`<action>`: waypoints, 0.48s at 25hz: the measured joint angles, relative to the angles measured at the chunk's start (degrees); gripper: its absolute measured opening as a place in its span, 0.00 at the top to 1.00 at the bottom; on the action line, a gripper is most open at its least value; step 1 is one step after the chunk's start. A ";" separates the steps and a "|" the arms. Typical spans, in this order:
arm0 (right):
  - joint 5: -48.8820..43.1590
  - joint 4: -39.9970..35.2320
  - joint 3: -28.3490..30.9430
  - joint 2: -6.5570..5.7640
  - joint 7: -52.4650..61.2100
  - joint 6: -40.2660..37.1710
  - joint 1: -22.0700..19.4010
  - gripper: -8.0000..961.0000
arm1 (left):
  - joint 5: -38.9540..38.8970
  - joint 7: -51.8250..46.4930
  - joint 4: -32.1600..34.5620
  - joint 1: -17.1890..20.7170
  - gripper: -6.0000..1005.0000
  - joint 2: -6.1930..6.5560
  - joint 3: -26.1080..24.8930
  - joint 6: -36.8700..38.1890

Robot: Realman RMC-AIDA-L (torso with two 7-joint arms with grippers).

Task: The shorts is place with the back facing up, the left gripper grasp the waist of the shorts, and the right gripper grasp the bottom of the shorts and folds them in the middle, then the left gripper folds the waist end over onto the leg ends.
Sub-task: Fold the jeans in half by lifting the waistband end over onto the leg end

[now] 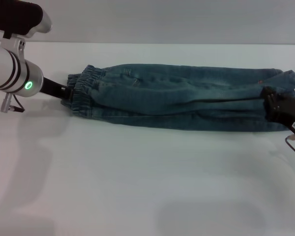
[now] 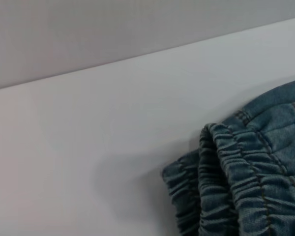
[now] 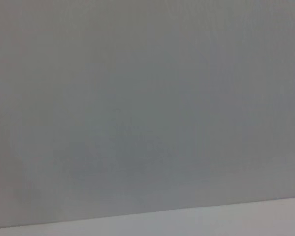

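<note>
I read the shorts (image 1: pixel 182 98) as already folded lengthwise: they lie as one long narrow band across the table (image 1: pixel 137 187), from 9 o'clock to 3 o'clock in the head view. The waist (image 1: pixel 83 91) is at the 9 o'clock end, the leg ends (image 1: pixel 280 78) at the 3 o'clock end.

The left gripper (image 1: pixel 64 92) sits at the waist, its black tip touching the gathered elastic. I judge it clamped on the waist, but the fingers are mostly hidden by cloth, so I cannot tell for certain. The left wrist view shows only the puckered band (image 2: pixel 236 182) doubled in layers, no fingers.

The right gripper (image 1: pixel 275 105) rests on the denim near the leg ends. Its jaws are shut; whether they are holding cloth, I cannot tell. The right wrist view shows only a blank wall and a strip of table.

Step in hand, by my judgement: the middle fold is done; the second fold has not begun.

Next move calls for:
1. Confirm the left grip holds all waist layers.
2. Clear the right gripper off the leg ends.
3. Lift the waist, carry it toward 3 o'clock, and lay it on the leg ends with edges aligned.
</note>
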 joint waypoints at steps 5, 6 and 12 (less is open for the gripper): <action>0.00 0.00 -0.06 0.00 0.00 0.02 -0.23 0.99 | 0.00 -0.01 -0.31 0.03 0.99 -0.04 0.00 -0.48; 0.00 0.00 -0.07 0.00 0.00 0.02 -0.28 0.99 | 0.00 -0.01 -0.31 0.03 0.99 -0.04 0.00 -0.48; 0.00 -0.02 -0.08 0.00 0.00 0.10 -0.54 0.99 | 0.03 -0.22 -3.39 0.79 0.99 -0.14 0.09 -1.62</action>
